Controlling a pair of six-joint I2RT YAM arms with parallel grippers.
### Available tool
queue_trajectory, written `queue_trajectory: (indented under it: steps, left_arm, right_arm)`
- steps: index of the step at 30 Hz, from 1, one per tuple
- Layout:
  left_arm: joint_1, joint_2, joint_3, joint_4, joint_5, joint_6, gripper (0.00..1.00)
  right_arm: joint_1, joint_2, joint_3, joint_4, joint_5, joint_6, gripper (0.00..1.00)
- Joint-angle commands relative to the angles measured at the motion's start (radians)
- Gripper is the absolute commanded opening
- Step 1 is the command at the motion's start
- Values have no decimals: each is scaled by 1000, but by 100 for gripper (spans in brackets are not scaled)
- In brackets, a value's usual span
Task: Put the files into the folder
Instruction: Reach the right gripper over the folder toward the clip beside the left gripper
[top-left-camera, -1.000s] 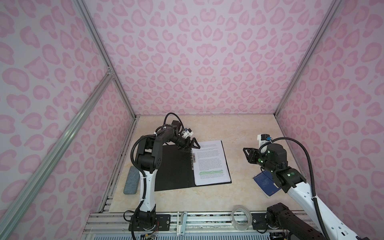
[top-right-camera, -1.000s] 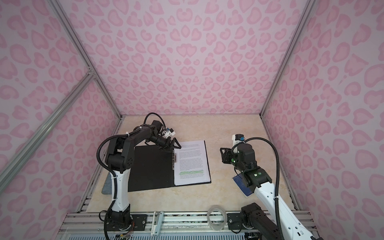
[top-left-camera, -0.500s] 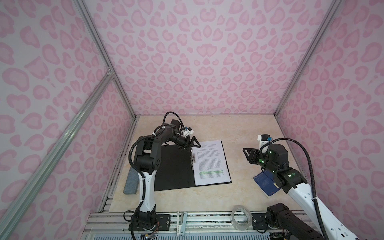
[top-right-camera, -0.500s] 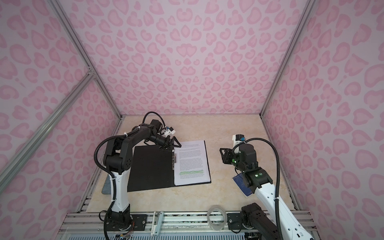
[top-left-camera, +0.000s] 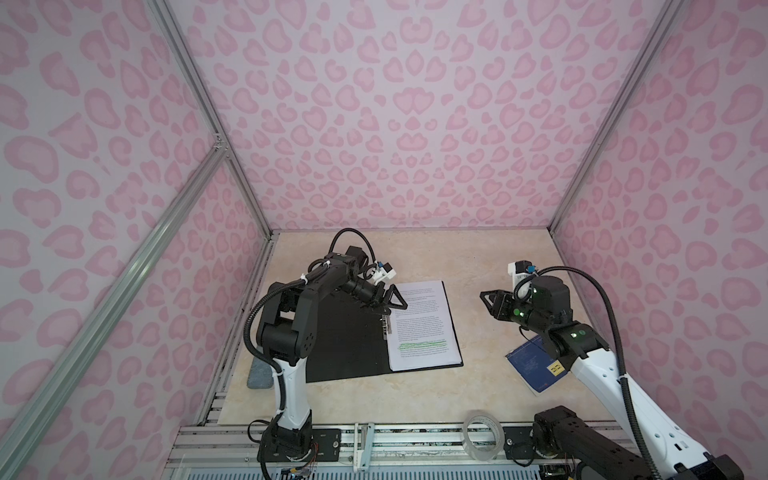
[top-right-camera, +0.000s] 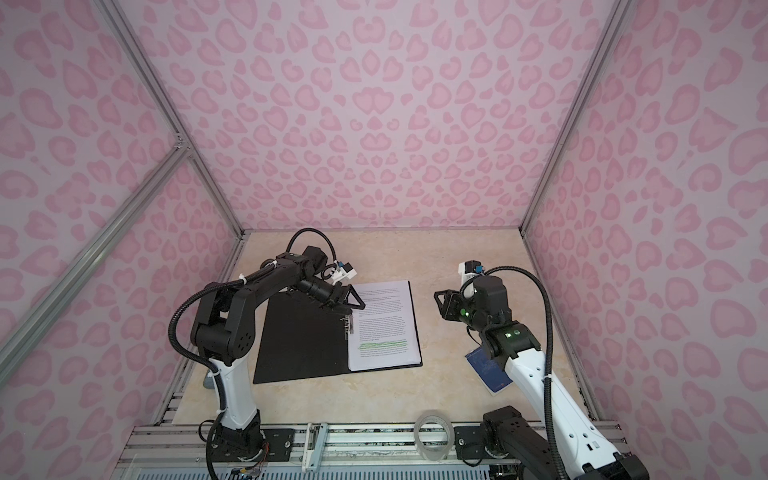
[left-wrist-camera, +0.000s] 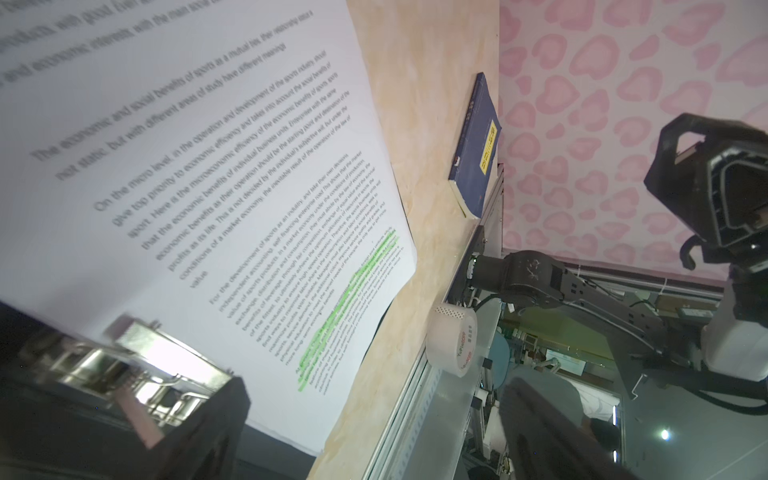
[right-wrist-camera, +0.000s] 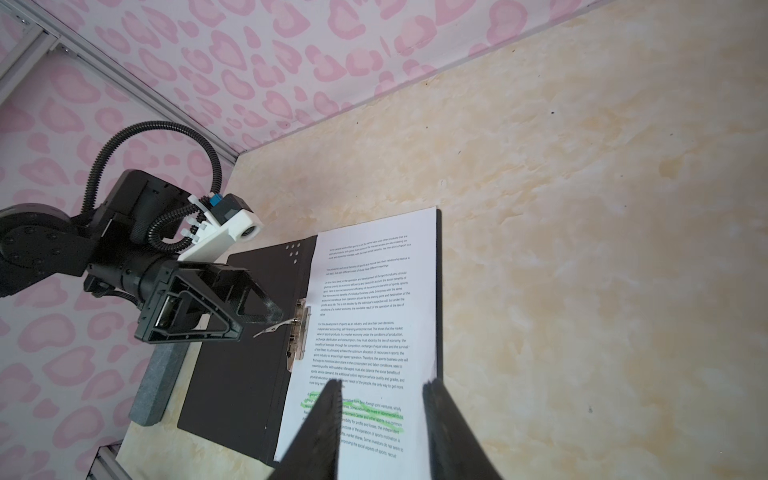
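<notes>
The folder (top-left-camera: 345, 345) (top-right-camera: 299, 345) lies open and flat on the table, black inside up, with a metal spine clip (right-wrist-camera: 299, 332) whose lever stands raised. The files (top-left-camera: 424, 328) (top-right-camera: 382, 324) (right-wrist-camera: 365, 324), white printed sheets with green highlighted lines, lie on its right half beside the clip. My left gripper (top-left-camera: 388, 305) (top-right-camera: 353, 303) (left-wrist-camera: 374, 415) hovers open just above the clip's far end, holding nothing. My right gripper (top-left-camera: 488, 301) (top-right-camera: 440, 299) (right-wrist-camera: 384, 399) hangs in the air to the right of the folder, pointing at the files, its fingers apart and empty.
A dark blue booklet (top-left-camera: 536, 365) (left-wrist-camera: 478, 145) with a yellow label lies at the right, partly under my right arm. A roll of clear tape (top-left-camera: 482, 432) (left-wrist-camera: 451, 340) stands on the front rail. A grey block (top-left-camera: 257, 374) (right-wrist-camera: 153, 382) sits left of the folder.
My right gripper's fingers have spread slightly. My left arm has risen and shifted, my right arm stays nearly where it was, and the folder and files have not moved.
</notes>
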Motion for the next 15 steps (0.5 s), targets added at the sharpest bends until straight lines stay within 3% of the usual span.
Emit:
queue_trajectory:
  steps: [1,6,9,15]
  left_arm:
    - [8,-62,-8,-48,-50,53,98]
    - [76,-180,-18,-30,-176,-8,98]
    - [137,-235,-25,-31,-329,-33,98]
    - [209,-268,-75,-61,-602,62,98]
  right_arm:
    - [9,39,55,-89,-30,-47,36]
    - [99,150,222,-265,-4,-131,35]
    - [200,249,349,-371,40,-162,35]
    - [353,503,606,-569,93,-179,32]
